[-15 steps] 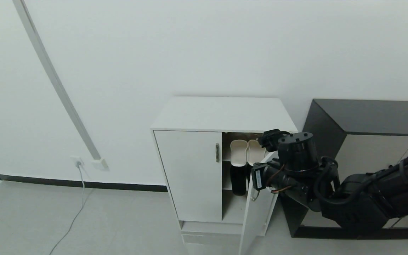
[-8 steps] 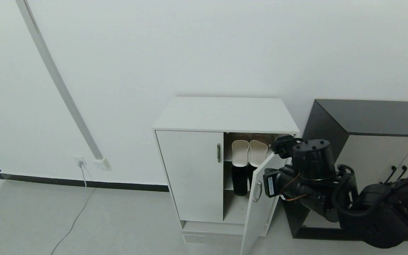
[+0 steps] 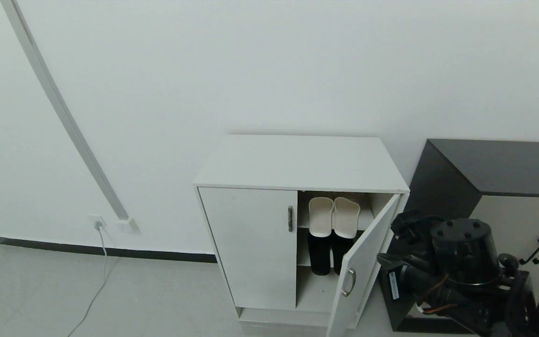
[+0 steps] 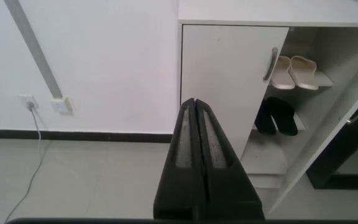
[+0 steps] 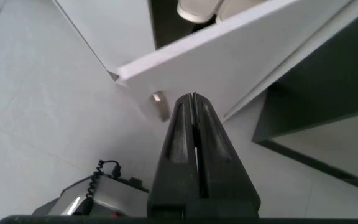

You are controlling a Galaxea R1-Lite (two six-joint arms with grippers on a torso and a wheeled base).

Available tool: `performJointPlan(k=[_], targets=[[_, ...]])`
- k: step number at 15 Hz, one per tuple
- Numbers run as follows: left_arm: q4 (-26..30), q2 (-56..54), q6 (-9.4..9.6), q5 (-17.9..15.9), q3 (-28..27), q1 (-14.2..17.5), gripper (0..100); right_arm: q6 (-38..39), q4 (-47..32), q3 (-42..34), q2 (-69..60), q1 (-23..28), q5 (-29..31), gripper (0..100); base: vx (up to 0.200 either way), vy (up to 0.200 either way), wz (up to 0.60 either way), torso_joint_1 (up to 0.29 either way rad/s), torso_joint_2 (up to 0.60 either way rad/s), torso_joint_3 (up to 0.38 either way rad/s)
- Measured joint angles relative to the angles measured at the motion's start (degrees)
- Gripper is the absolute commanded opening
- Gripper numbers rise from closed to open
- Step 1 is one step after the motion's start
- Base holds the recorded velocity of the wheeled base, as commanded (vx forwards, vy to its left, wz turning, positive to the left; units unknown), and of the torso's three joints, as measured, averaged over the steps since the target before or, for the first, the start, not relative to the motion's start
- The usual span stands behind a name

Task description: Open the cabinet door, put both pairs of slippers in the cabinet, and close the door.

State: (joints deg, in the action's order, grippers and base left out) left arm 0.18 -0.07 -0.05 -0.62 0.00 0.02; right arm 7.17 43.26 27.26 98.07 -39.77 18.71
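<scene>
The flat white cabinet door (image 3: pixel 367 252) hangs half open, with cream foam slippers (image 3: pixel 334 216) and black slippers (image 3: pixel 325 252) on shelves behind it. The right claw (image 5: pixel 194 102), fingers pressed together and holding nothing, is just outside the door's front face, nearer than the left claw (image 4: pixel 194 106).

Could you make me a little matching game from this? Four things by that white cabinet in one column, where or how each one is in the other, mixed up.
Things
1. white slippers
2. black slippers
3. left cabinet door
4. right cabinet door

Place or state
A. swung open
B. on the upper shelf
C. shut
D. on the middle shelf

Pairs: 1-B, 2-D, 3-C, 4-A
</scene>
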Motion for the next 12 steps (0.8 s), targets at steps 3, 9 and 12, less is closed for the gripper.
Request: performJointPlan(k=[3, 9, 12], targets=[[0.0, 0.0, -0.02, 0.0, 0.0, 0.1, 0, 0.3, 6.6, -6.6, -0.3, -0.1, -0.3, 0, 0.0, 0.0, 0.0, 0.0, 0.0, 0.0], [0.0, 0.0, -0.11, 0.0, 0.0, 0.0, 0, 0.2, 20.3, -7.3, 8.3, 0.0, -0.3, 0, 0.0, 0.0, 0.0, 0.0, 0.0, 0.0], [0.0, 0.0, -0.09, 0.0, 0.0, 0.0, 0, 0.0, 24.8, -5.3, 14.1, 0.2, -0.3, 0, 0.0, 0.0, 0.0, 0.0, 0.0, 0.0]])
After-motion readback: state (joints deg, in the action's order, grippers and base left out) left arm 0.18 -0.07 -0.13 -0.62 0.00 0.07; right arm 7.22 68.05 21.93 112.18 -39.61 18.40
